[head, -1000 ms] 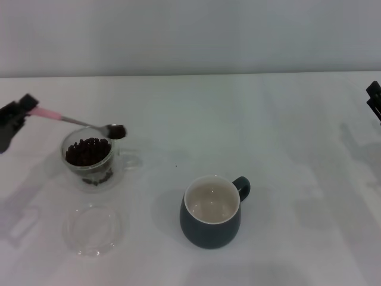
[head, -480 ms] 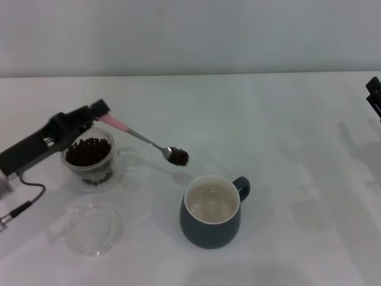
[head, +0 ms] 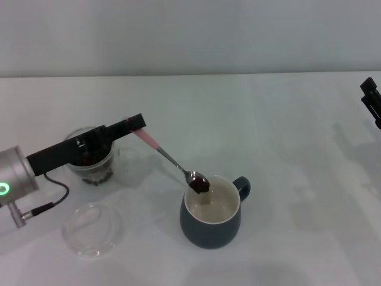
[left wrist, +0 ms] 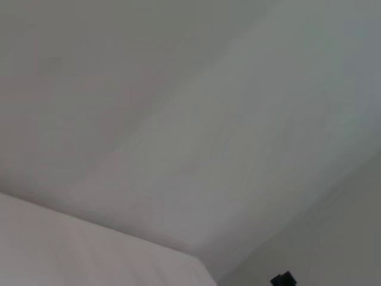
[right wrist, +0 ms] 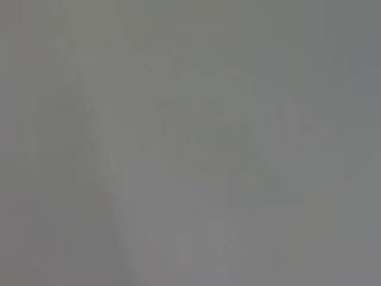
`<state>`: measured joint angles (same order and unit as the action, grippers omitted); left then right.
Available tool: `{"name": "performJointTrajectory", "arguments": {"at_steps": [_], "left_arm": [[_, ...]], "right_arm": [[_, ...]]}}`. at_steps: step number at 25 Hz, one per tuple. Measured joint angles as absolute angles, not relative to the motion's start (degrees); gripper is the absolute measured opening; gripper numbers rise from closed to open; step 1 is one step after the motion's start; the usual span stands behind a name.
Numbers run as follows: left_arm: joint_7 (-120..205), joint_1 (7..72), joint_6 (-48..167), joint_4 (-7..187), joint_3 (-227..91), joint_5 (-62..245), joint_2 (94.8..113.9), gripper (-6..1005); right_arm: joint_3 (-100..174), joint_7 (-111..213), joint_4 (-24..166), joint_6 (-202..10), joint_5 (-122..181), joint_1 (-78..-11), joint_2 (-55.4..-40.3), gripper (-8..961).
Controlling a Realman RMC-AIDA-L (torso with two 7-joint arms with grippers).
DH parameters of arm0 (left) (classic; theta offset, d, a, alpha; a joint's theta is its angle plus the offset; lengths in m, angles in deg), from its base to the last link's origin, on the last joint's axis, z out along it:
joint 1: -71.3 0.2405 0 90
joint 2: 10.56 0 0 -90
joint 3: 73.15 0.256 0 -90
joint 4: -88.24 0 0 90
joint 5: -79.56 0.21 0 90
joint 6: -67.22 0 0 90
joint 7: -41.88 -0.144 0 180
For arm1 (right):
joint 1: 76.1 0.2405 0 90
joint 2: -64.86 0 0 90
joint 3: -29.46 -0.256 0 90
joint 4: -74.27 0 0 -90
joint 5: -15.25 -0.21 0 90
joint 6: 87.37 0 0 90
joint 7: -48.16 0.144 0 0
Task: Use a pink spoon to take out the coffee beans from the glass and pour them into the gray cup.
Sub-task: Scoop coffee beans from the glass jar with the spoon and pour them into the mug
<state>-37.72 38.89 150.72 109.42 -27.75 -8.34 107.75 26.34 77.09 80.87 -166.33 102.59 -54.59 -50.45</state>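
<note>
At the far left of the head view the left arm reaches in over the white table, its silver wrist section showing a green ring light and a dark cable looping beneath it. Near that arm, toward the front edge, lies a flat clear round dish. Just beyond the dish stands the glass, partly hidden by the arm that crosses above it, with dark coffee beans visible through its lower wall. The left gripper sits just right of the glass, its fingers closed on the pale end of the pink spoon. The spoon slopes down and to the right, and its metal bowl, heaped with dark beans, hangs over the left part of the rim of the gray cup. The cup stands near the middle of the table, well right of the glass, its cream inside showing and its small handle pointing to the right and away. At the far right edge only a dark part of the right gripper shows, away from the work; whether it is open cannot be told. Both wrist views show only plain pale surface, save for a small black tip at the bottom edge of the left one.
</note>
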Motion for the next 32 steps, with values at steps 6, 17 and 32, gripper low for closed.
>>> {"name": "performJointTrajectory", "arguments": {"at_steps": [6,17,32], "left_arm": [[-40.22,36.34,149.52,109.8,-25.75,-7.31,108.09,138],[-46.24,31.77,145.86,110.8,-17.55,-7.23,108.36,138],[-47.3,33.67,145.19,115.34,-12.43,-12.47,108.26,139]], "right_arm": [[26.72,77.07,81.51,-166.4,102.69,-54.95,-50.45,845],[27.09,77.07,81.74,-166.5,102.71,-54.99,-50.45,845],[26.65,77.09,81.74,-166.51,102.57,-54.98,-50.45,845]]}}
